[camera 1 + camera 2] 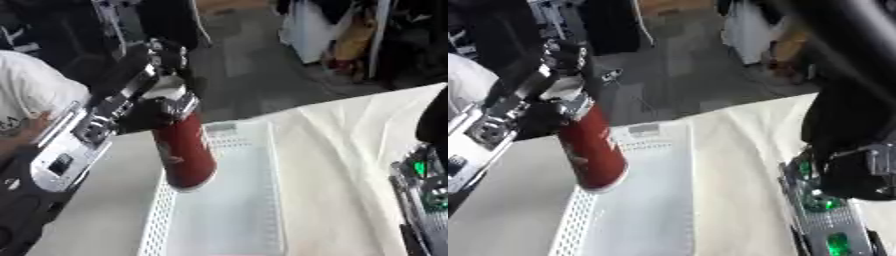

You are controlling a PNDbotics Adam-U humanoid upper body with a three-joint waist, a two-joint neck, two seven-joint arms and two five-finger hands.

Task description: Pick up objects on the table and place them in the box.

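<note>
White perforated box [254, 200] is lying on the cloth-covered desk [350, 150], near its front edge. Above the box's left wall, the left robot hand [153, 107] is curling its fingers around the top of a red bottle [185, 155], which is hanging tilted, base downward. Its label is unreadable. By the desk's right edge, the right robot hand's [833, 200] fingers cannot be made out.

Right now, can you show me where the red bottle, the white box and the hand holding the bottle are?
Red cylindrical bottle [185, 152]: left eye view, middle of its body.
White perforated plastic box [229, 215]: left eye view, bare floor.
Left hand [157, 112]: left eye view, fingers curled round the bottle's top.
</note>
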